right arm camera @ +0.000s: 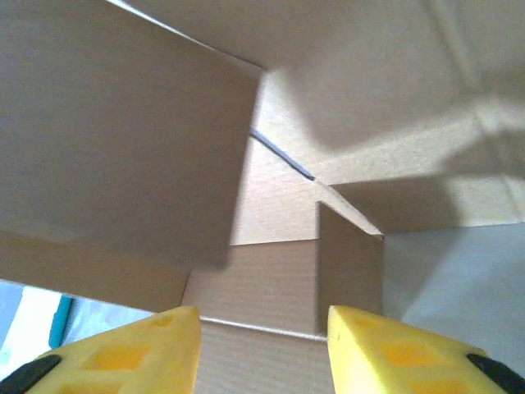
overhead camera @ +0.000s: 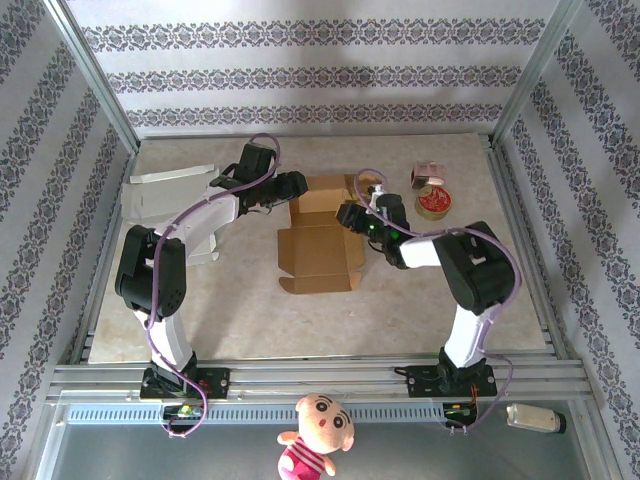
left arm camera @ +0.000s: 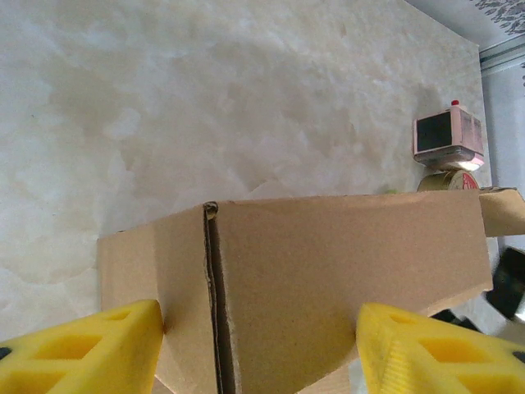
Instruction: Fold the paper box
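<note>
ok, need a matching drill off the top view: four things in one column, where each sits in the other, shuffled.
Things:
1. open brown cardboard box
2. round red-lidded tin
3. white flat sheets
4. plush doll in a red top

Places:
A. far right of the table
B. off the table, past its near edge
C. table centre
D. far left of the table

Pairs: 1-C, 2-A, 3-D, 4-B

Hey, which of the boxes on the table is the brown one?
The cardboard box in the middle of the table, opened out with its flaps spread. The flat boxes at the far left are white.
</note>
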